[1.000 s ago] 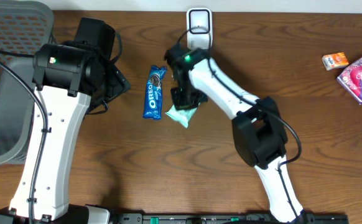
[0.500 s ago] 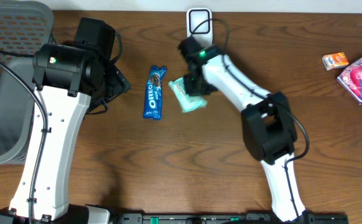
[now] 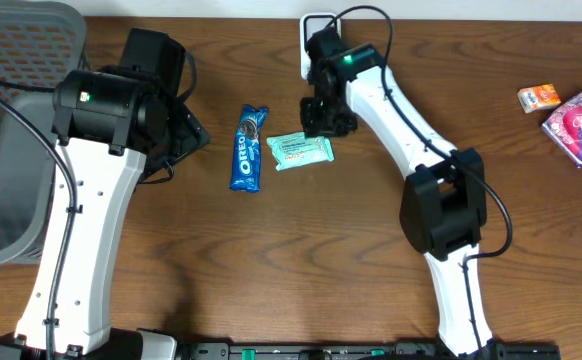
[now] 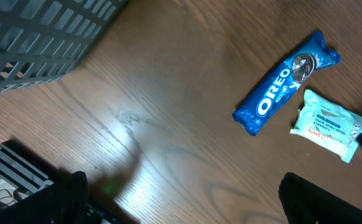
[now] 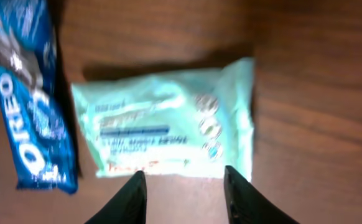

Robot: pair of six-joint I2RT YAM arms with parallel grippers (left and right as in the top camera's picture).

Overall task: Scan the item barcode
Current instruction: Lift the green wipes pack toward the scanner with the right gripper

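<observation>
The mint-green packet (image 3: 301,149), pinched in the right gripper (image 3: 329,120) a second ago, now lies flat on the desk (image 3: 271,260) just beside the Oreo pack (image 3: 249,148). It is free of the jaws, which stand spread above it. That arm has drawn back toward the white scanner (image 3: 307,28). The left gripper (image 4: 181,199) has not moved, jaws wide apart.
</observation>
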